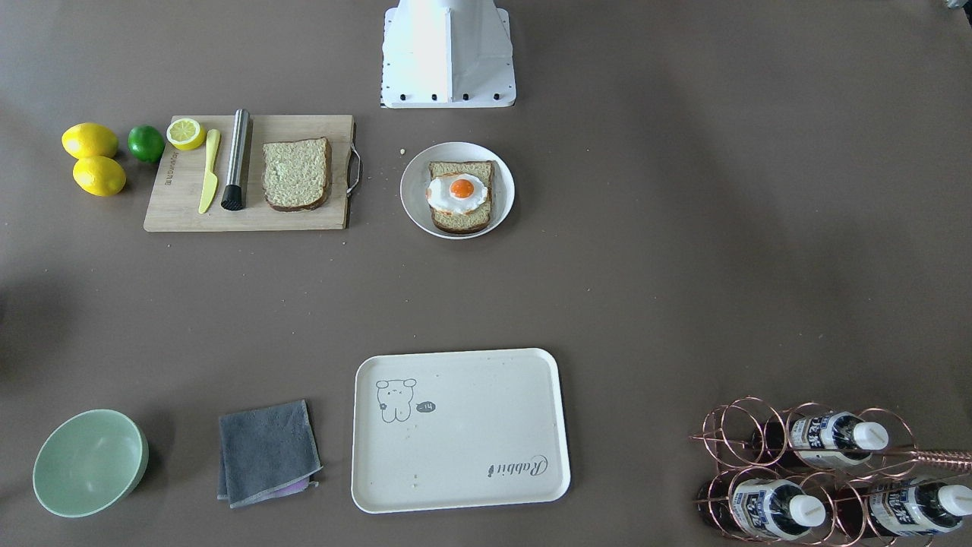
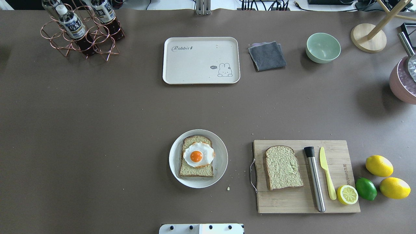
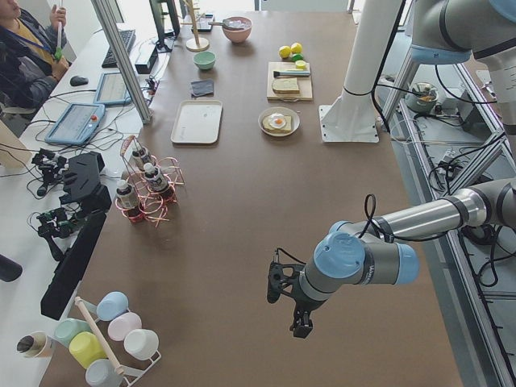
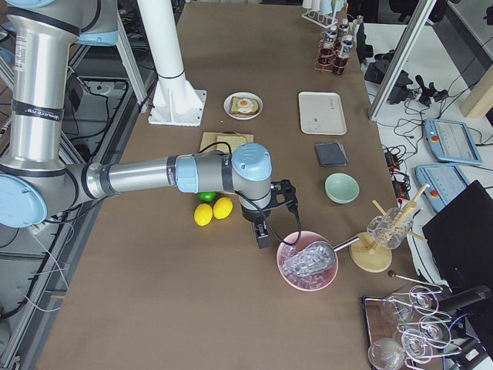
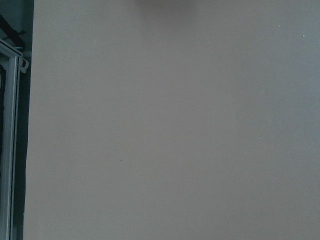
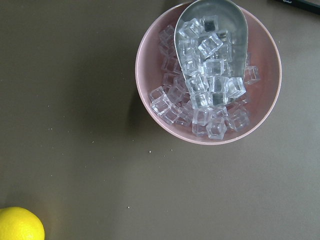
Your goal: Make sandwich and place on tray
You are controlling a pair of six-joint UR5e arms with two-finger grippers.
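One bread slice [image 2: 195, 171] lies on a round white plate [image 2: 222, 162] with the fried egg [image 2: 198, 154] on top of it. The second bread slice [image 2: 282, 167] lies bare on the wooden cutting board [image 2: 292, 203]. The cream tray [image 2: 195, 65] sits at the far side of the table with nothing on it. My left gripper [image 3: 302, 322] hangs over bare table far to the left. My right gripper [image 4: 263, 235] hangs far to the right, beside a pink bowl of ice [image 4: 307, 262]. Both show only in the side views, and both are open.
A steel muddler [image 2: 314, 178], a yellow knife [image 2: 327, 173] and a lemon half [image 2: 347, 194] lie on the board. Two lemons [image 2: 379, 165] and a lime [image 2: 366, 188] lie to its right. A grey cloth [image 2: 267, 55], a green bowl [image 2: 323, 47] and a bottle rack [image 2: 81, 31] stand along the far side.
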